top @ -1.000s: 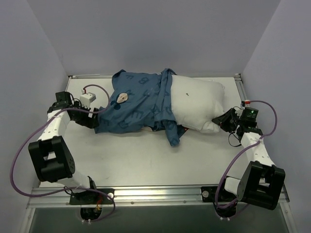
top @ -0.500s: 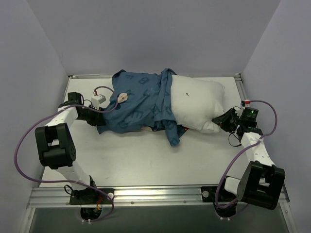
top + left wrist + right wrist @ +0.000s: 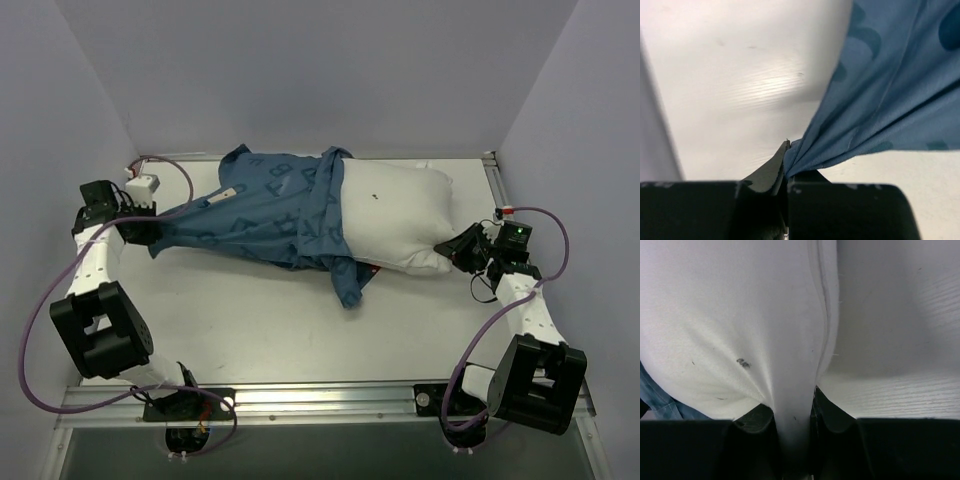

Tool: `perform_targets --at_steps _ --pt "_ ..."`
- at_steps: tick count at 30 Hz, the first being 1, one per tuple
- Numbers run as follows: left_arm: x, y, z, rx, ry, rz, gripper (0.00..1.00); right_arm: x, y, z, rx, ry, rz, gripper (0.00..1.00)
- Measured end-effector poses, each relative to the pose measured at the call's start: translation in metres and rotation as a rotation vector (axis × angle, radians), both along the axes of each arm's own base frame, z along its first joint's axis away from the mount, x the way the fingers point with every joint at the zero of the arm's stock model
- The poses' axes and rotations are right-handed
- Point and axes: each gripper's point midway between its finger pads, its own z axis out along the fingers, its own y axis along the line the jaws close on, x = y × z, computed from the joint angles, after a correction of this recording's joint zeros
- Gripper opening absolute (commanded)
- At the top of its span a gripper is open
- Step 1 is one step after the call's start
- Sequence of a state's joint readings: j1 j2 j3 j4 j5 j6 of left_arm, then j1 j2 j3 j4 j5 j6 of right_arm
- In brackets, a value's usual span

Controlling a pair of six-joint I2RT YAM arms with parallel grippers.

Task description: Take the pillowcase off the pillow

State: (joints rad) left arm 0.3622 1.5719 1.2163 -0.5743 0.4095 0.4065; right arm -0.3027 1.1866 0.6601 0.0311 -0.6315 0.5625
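The blue pillowcase (image 3: 265, 205) with darker letters covers the left half of the white pillow (image 3: 395, 215), whose right half lies bare. My left gripper (image 3: 150, 232) is shut on the pillowcase's left end, and the cloth stretches taut from it. In the left wrist view the blue fabric (image 3: 880, 95) bunches into the closed left gripper (image 3: 786, 165). My right gripper (image 3: 455, 248) is shut on the pillow's near right corner. The right wrist view shows the white pillow cloth (image 3: 740, 330) pinched between the two black fingers of the right gripper (image 3: 792, 420).
The white table (image 3: 270, 320) is walled in by grey panels left, right and behind. A metal rail (image 3: 320, 400) runs along the near edge. A loose flap of the pillowcase (image 3: 350, 280) hangs down at the pillow's near side.
My left gripper closed on the pillowcase's left end and pulled left; the cloth is now stretched out and has drawn the pillow a little left. The right gripper held still.
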Motion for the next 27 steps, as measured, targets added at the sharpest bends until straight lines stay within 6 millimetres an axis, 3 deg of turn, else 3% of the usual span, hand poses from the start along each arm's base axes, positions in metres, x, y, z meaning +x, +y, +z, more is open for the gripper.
perform_targets --at_steps 3,7,13,14,15,17,19,22,24,27 --pt "0.003 0.026 0.033 0.067 -0.075 0.070 0.02 -0.003 0.007 0.003 0.033 -0.001 0.026 0.00" --pt "0.004 0.043 0.062 0.128 -0.129 0.120 0.02 -0.006 0.013 0.005 0.061 0.000 0.050 0.00" --pt "0.007 0.041 0.076 0.115 -0.165 0.106 0.02 -0.008 0.015 0.005 0.060 0.001 0.057 0.00" --pt "0.005 0.038 0.075 0.114 -0.166 0.103 0.02 -0.009 0.014 0.005 0.052 0.005 0.054 0.15" --pt "0.003 0.035 0.074 0.112 -0.164 0.099 0.02 -0.010 0.014 0.004 0.041 0.010 0.052 0.37" --pt "-0.001 0.026 0.069 0.110 -0.159 0.086 0.02 -0.013 0.011 0.003 0.009 0.038 0.042 0.53" --pt "-0.004 0.016 0.062 0.112 -0.155 0.071 0.02 -0.010 0.002 0.008 -0.064 0.052 0.022 0.55" --pt "-0.011 0.006 0.051 0.105 -0.139 0.054 0.02 -0.001 -0.008 0.032 -0.172 0.029 0.006 0.57" --pt "-0.012 0.000 0.049 0.099 -0.134 0.047 0.02 0.010 -0.015 0.059 -0.257 -0.011 -0.017 0.70" --pt "-0.012 -0.006 0.053 0.091 -0.147 0.036 0.02 0.028 -0.016 0.113 -0.376 -0.121 -0.047 0.79"
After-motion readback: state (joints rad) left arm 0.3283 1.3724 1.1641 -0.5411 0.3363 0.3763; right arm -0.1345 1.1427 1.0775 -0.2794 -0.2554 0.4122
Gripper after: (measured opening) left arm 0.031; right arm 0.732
